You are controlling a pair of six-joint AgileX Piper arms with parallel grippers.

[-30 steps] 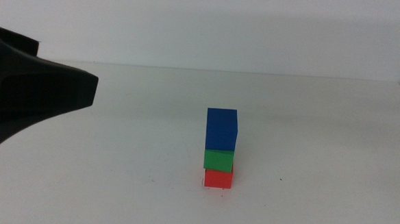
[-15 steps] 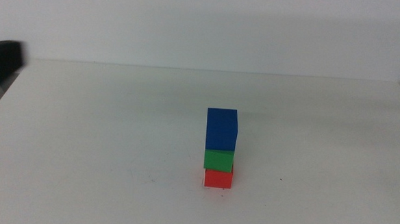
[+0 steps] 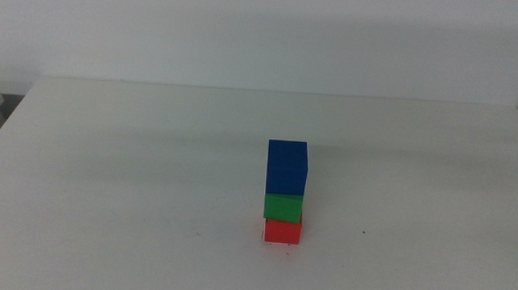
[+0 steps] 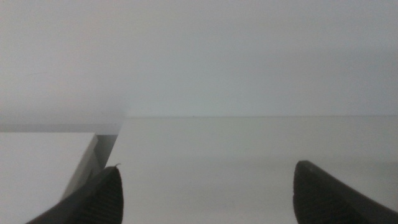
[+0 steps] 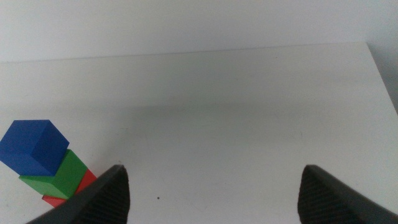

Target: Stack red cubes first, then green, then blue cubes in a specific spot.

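Middle view: three-cube stack on white table (image 3: pixel 133 174), right of centre, toward near edge. Red cube (image 3: pixel 283 231) at bottom, green cube (image 3: pixel 284 207) on it, blue cube (image 3: pixel 287 168) on top, matte, roughly aligned. Faint dark line at red cube's base; marked square itself not discernible. Plain white wall behind. No arms here.

Left wrist view: left gripper (image 4: pixel 205 190) jaws wide apart, nothing between; bare table, table edge, wall. No cubes.

Right wrist view: right gripper (image 5: pixel 211 190) jaws wide, empty; stack seen beside one jaw.
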